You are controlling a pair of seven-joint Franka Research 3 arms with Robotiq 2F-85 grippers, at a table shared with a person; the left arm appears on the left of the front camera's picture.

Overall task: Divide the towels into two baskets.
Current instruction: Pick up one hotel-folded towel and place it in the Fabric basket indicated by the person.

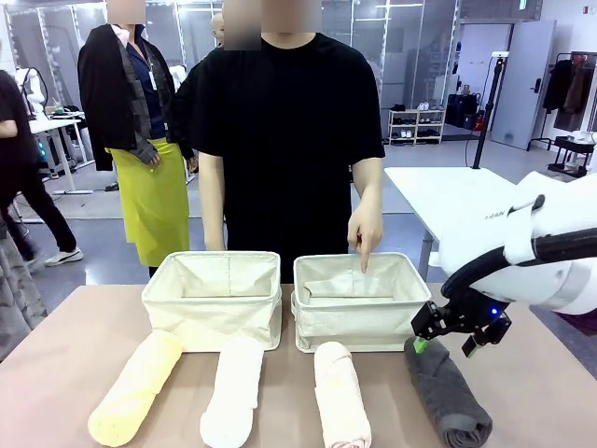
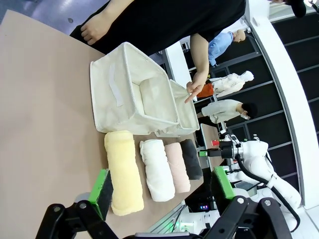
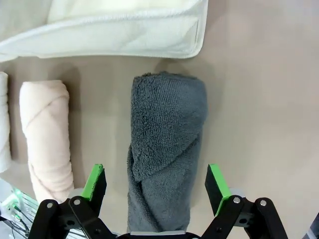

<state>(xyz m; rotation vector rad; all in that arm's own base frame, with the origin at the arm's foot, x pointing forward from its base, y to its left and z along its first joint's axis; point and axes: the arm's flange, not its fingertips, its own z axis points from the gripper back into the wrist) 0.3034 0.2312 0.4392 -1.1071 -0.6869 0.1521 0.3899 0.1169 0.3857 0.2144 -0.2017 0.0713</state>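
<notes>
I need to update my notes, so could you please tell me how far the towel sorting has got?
Done: nothing; the left basket and right basket hold no towels. In hand: the right jaws stand open astride the grey towel, not gripping it, while a person's hand points into the right basket. Left: the yellow towel, white towel, pink towel and grey towel lie on the table; all four need dividing.

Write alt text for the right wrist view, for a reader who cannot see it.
The right gripper is open, its green pads either side of a dark grey rolled towel lying on the tan table. A pale pink rolled towel lies apart beside it, and the wall of a cream fabric basket runs along the top.
</notes>
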